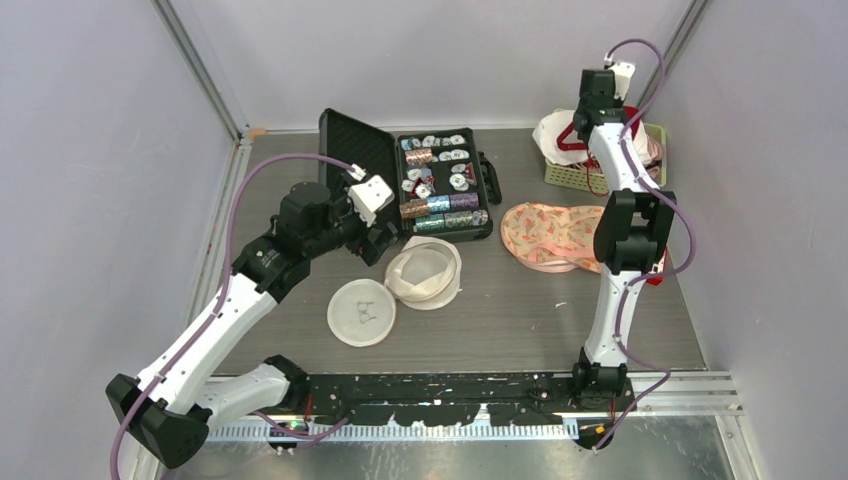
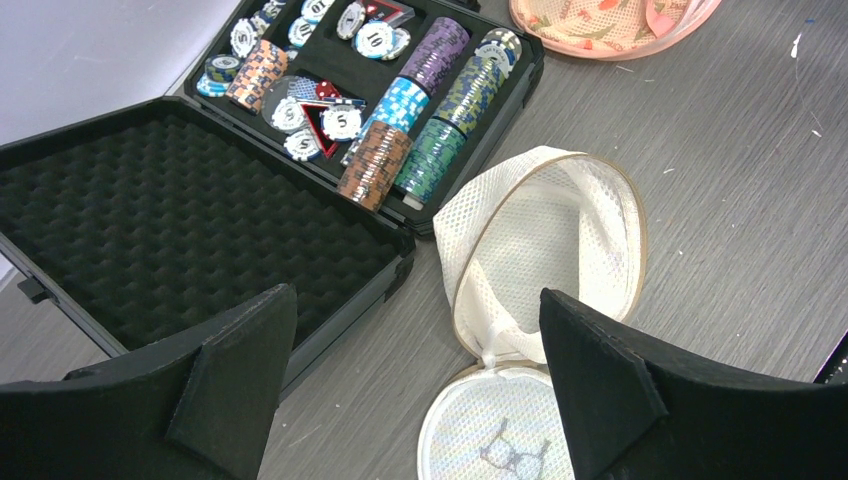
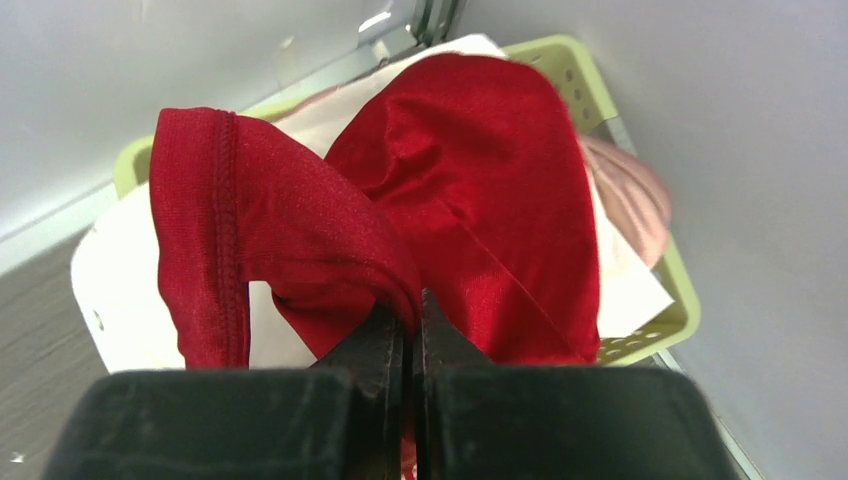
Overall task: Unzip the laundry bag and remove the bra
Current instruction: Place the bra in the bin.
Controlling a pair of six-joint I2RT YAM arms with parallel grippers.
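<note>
Grey desk, white walls. My R end effector pinches the red bra, hanging over the green basket, far-right corner; I judge release goes straight down. L end effector gapes wide above the unzipped laundry bag.
</note>
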